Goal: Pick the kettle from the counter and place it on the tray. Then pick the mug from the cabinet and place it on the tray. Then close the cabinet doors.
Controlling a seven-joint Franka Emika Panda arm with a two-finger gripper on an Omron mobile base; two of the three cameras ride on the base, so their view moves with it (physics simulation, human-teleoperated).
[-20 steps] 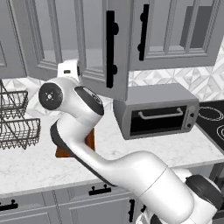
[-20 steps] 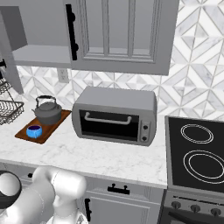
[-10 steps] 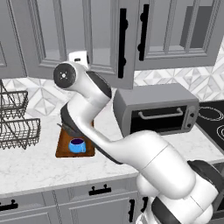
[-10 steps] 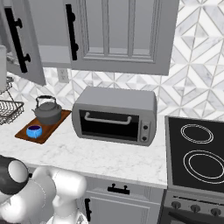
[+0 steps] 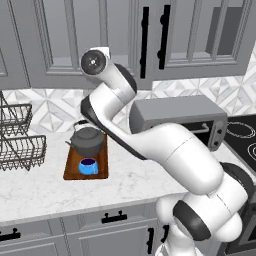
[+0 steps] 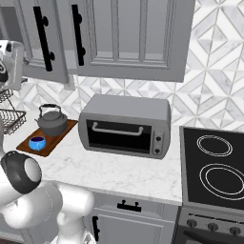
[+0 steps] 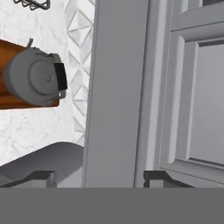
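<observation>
The dark grey kettle (image 5: 87,141) and the small blue mug (image 5: 88,166) both stand on the reddish-brown tray (image 5: 101,162) on the marble counter (image 5: 45,192). From the right base view the kettle (image 6: 52,121), mug (image 6: 37,142) and tray (image 6: 59,135) sit left of the toaster oven. My arm reaches up to the left cabinet door (image 5: 55,45), with the hand against its panelled face. In the hand view my gripper (image 7: 98,177) is open and holds nothing. Beyond it are the door's grey edge (image 7: 116,87), the kettle (image 7: 34,77) and the tray (image 7: 8,48). The left door (image 6: 55,43) hangs slightly ajar beside the right door (image 6: 133,38).
A grey toaster oven (image 6: 125,126) stands right of the tray. A black wire rack (image 5: 17,140) sits at the counter's left end. A black stovetop (image 6: 214,167) lies at the far right. Grey drawers with black handles (image 5: 114,217) run under the counter.
The left cabinet door has swung from wide open to nearly shut, with my hand travelling right along with it. Kettle, mug and tray have stayed put.
</observation>
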